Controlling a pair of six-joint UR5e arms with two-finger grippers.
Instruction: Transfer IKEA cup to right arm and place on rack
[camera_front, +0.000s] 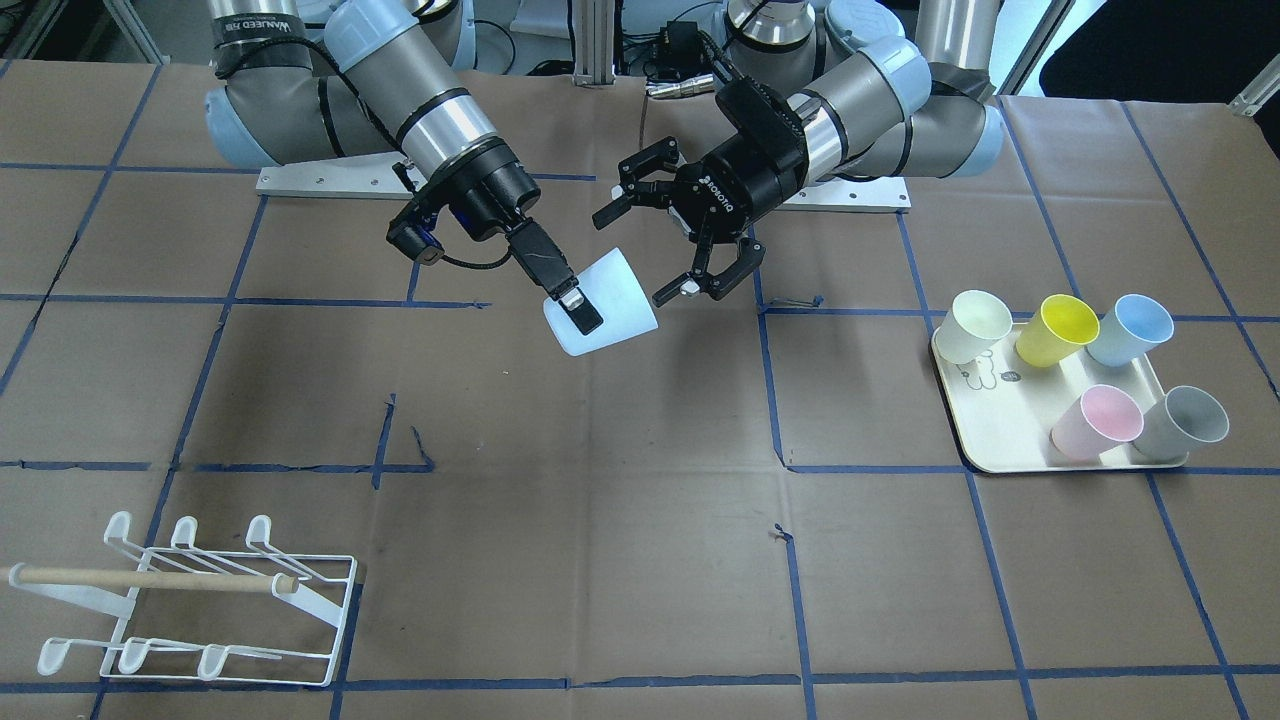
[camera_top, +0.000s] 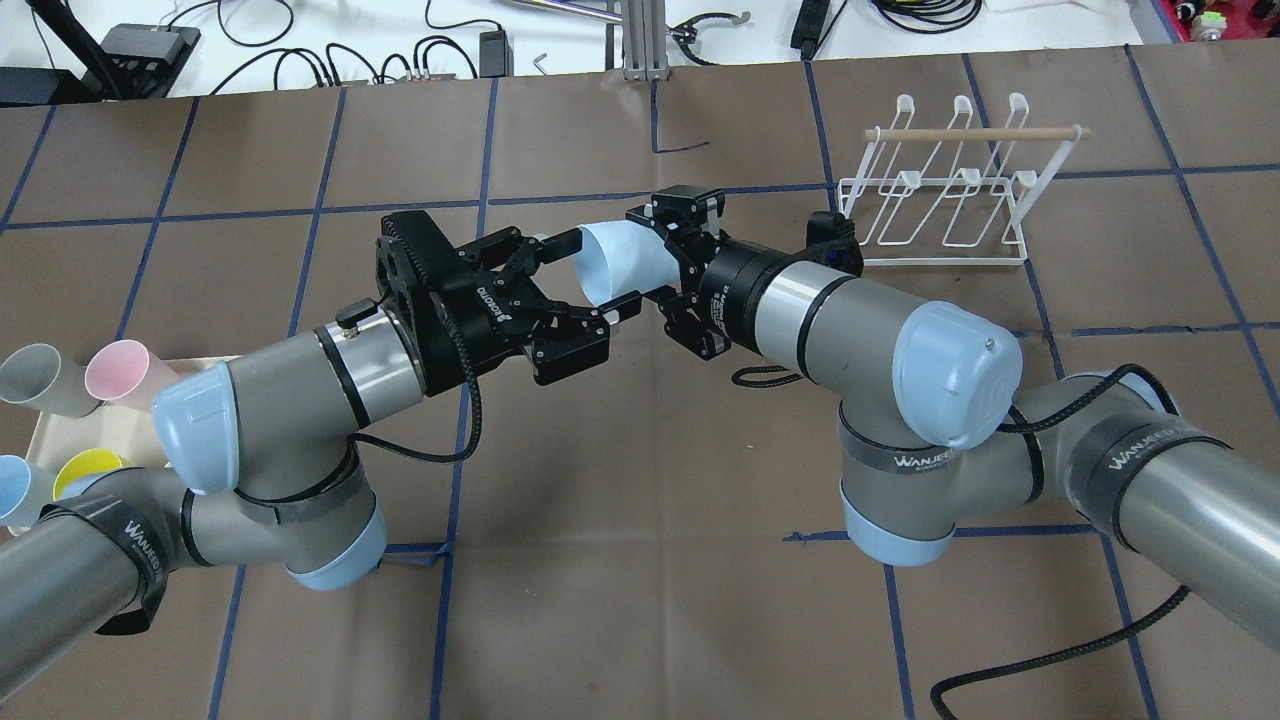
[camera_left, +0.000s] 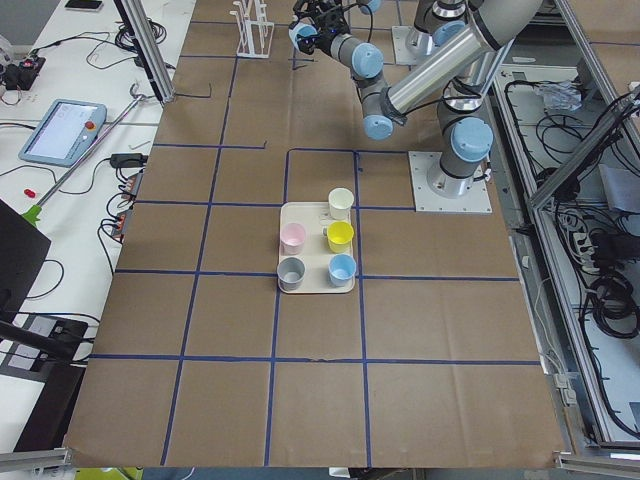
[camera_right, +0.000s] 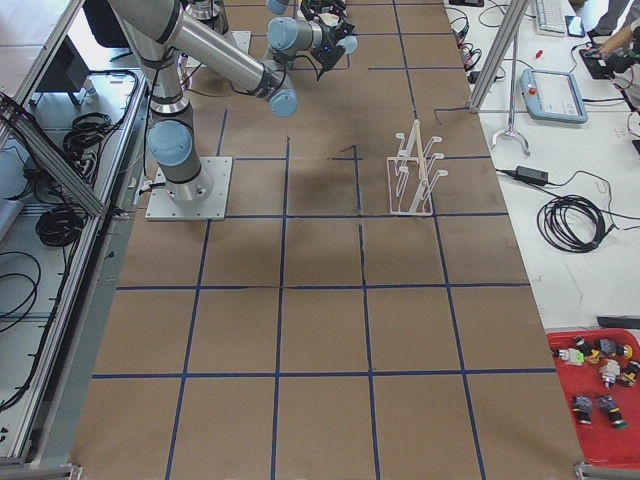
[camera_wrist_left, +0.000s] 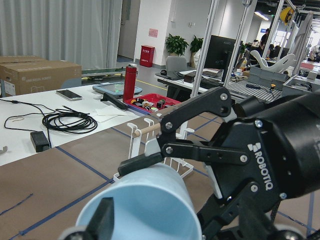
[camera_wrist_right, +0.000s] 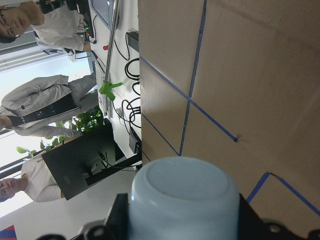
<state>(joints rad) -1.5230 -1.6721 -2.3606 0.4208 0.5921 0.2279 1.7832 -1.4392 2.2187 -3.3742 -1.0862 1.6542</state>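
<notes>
Grey arms (camera_top: 290, 385) carry pale-blue joint caps (camera_top: 950, 370), black cables (camera_top: 476, 415), ROBOTIQ-marked left gripper (camera_top: 590, 275).

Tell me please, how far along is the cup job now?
Done: the pale blue cup is in the air, clamped by the right gripper. In hand: the left gripper is open, its fingers either side of the cup's mouth, so the transfer looks nearly complete. Left: carry the cup to the rack and set it there.
</notes>
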